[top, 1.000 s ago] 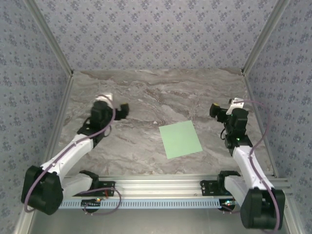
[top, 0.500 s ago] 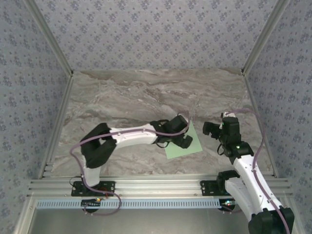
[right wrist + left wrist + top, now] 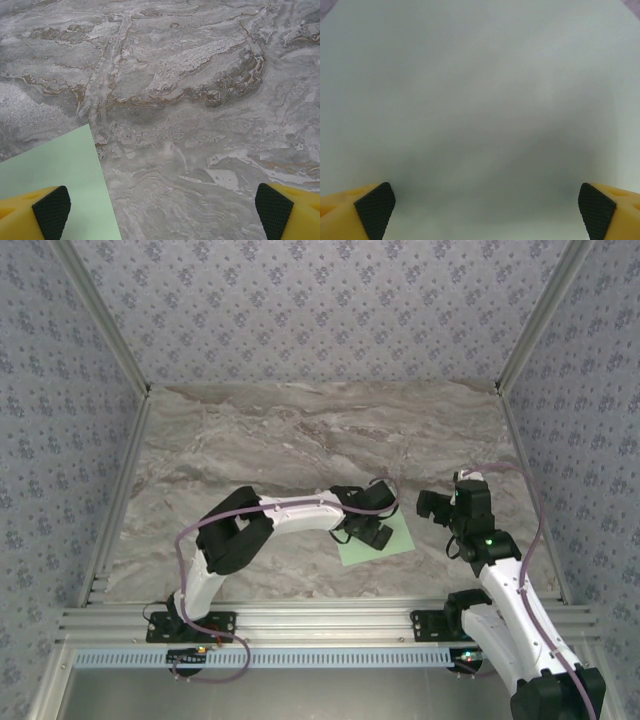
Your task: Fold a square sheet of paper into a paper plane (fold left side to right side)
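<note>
Sheet: The square sheet of paper, pale green, lies flat and unfolded on the marble table. It sits right of centre toward the near edge, turned slightly askew.
Left gripper: The left gripper reaches across from the left and is down at the sheet's far left part. Its wrist camera looks down on plain paper below and ahead of the fingers.
Left jaws: Spread wide, with nothing between the black pads. Whether they touch the paper cannot be told.
Right gripper: The right gripper sits just beside the sheet's right edge, over bare table. One corner of the paper reaches toward its left finger.
Right jaws: Spread wide and empty.
Nearer arm: The left, already down at the sheet.
Coming move: Being square, the sheet has no long axis. The crease would likely run near to far through its middle, so the left edge is the one to lift.
</note>
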Motion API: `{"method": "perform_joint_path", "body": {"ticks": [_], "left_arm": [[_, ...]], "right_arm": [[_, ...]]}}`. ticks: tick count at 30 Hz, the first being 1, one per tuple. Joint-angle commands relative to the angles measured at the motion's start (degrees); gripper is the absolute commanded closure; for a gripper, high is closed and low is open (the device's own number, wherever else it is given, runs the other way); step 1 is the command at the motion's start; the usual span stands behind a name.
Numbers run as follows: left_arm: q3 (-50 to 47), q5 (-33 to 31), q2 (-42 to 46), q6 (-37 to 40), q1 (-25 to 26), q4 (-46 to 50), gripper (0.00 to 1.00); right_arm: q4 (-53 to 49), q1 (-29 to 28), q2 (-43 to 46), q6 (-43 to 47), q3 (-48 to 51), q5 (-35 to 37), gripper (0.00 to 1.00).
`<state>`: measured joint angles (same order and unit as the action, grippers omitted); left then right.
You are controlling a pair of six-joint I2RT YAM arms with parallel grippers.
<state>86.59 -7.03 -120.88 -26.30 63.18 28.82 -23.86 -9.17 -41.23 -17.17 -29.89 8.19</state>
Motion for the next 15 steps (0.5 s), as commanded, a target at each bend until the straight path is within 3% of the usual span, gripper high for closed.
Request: {"method": "perform_joint_path", "body": {"ticks": [1,15], "left_arm": [[0.16,0.82,-1.63,4.17,-2.13,3.64,0.02],[-1.69,9.89,-0.24,21.49,-14.2,4.7,0.02]], "right_arm": [[-0.5,-0.48,0.54,-0.63,-1.01,0.78,0.0],[0.64,-0.49,-2.22,-1.6,-0.86,-4.58,0.0]]}}
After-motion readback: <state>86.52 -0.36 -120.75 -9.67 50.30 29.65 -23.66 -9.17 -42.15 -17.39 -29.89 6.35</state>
